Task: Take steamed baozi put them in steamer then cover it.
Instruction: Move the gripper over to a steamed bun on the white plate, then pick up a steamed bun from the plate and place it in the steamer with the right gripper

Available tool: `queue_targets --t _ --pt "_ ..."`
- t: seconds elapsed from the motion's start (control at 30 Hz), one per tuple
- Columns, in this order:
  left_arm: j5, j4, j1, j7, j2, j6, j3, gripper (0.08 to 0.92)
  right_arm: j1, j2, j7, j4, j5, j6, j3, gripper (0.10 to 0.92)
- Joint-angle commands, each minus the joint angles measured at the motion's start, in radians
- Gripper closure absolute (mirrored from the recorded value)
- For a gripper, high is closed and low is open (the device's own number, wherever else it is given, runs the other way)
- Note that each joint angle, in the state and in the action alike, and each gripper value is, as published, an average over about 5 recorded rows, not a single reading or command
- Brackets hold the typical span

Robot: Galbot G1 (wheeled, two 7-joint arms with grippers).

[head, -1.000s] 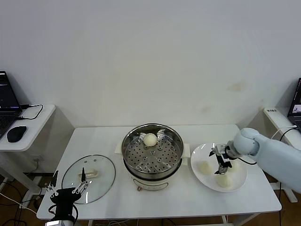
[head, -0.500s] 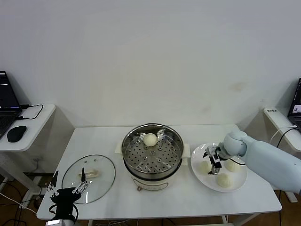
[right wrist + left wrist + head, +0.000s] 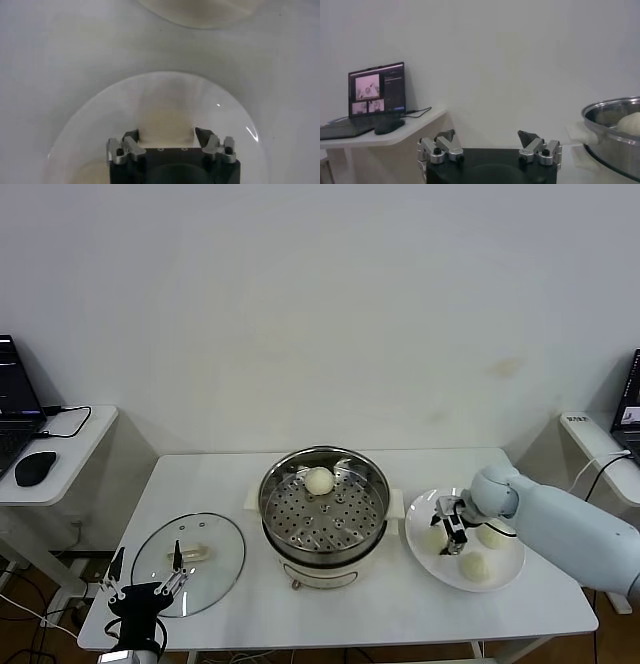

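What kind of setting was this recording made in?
Probably a lab or test room staged as a kitchen: a plain white table against a bare wall, a steamer set on it, and a laptop on a side desk.

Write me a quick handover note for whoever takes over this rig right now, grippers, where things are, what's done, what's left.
Right gripper: open, over the white plate, straddling the bun nearest the steamer; not gripped yet.
Left gripper: open, parked at the table's front left corner, near the glass lid.
Steamer: uncovered, one bun on its perforated tray.
Plate: three buns, including the two others and.
Done: one bun moved.
Left: grasp this bun, move all three, then put the lid on.
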Motion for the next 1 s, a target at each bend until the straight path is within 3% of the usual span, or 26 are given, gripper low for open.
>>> queue_targets --t 0.03,0.3,0.67,1.0 --pt "0.001 -0.002 0.000 -0.001 -0.001 0.000 0.001 0.177 0.011 -0.001 -0.011 0.000 0.005 0.002 0.001 0.376" --pt "0.000 -0.005 0.000 -0.001 0.000 0.000 0.003 0.177 0.059 -0.044 -0.041 0.047 0.055 -0.007 -0.003 0.401" --pt "0.000 -0.018 -0.006 0.000 0.012 0.003 0.013 0.177 0.480 -0.154 -0.076 0.240 0.327 -0.091 -0.228 0.390" --pt "-0.002 -0.027 -0.013 0.001 0.018 0.002 0.026 0.177 0.803 0.011 -0.022 0.324 0.556 -0.191 -0.401 0.381"
